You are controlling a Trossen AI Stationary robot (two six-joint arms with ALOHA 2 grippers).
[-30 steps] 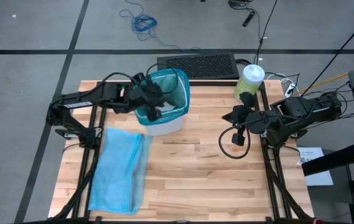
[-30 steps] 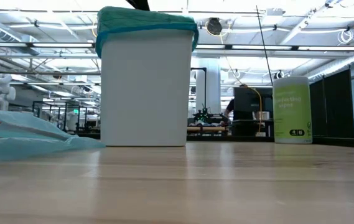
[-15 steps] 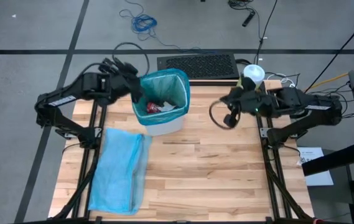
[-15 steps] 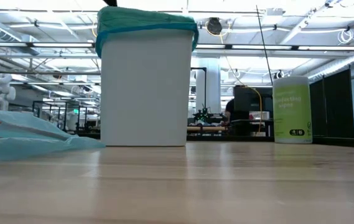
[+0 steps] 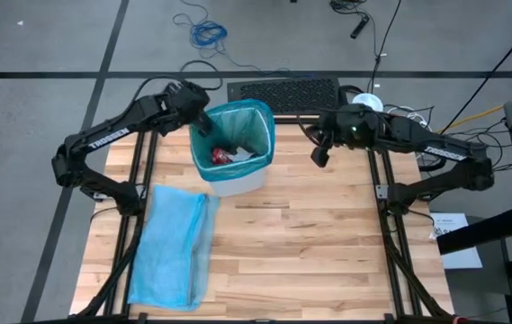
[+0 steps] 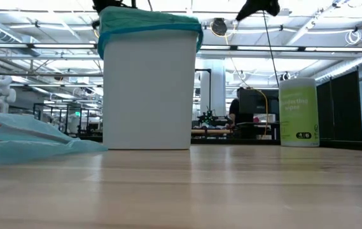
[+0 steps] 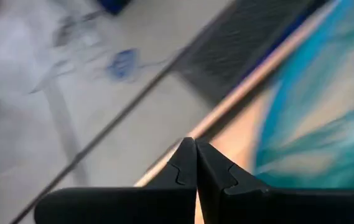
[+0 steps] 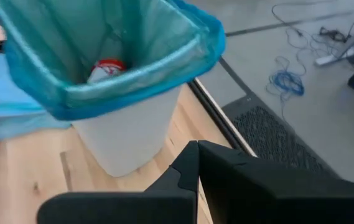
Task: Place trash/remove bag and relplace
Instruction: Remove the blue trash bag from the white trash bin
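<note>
While you look across the wooden table (image 5: 273,243) from the near edge, the first thing is the pale sky-blue bag (image 5: 173,243): it lies flat at the near left, long axis running near-to-far, its far end just short of the bin. The low view only gives you its crumpled edge (image 6: 21,137) at the left.

Behind it stands the white bin (image 6: 147,89), upright, mouth up, at the far left-centre of the table. The teal-green bag (image 5: 236,135) lines it, rim folded down over the outside all round. You only see inside from above: trash (image 5: 230,156) sits at the bottom, with something red and white among it. The right wrist view shows that red-and-white object (image 8: 105,67) too; the low view shows only the bin's wall and the folded rim.

Your left gripper (image 5: 202,123) is at the bin's far-left rim, fingers (image 7: 186,165) pressed together with nothing between them. Whether it touches the liner, you can't tell.

Your right gripper (image 5: 318,155) hangs above the table right of the bin, well apart from it, fingers (image 8: 192,162) closed on nothing.

Farthest back on the right, the green canister (image 6: 298,111) stands upright; from above the right arm mostly hides it, and only its white lid (image 5: 370,103) shows. A black mat (image 5: 282,92) lies on the floor beyond the table.
</note>
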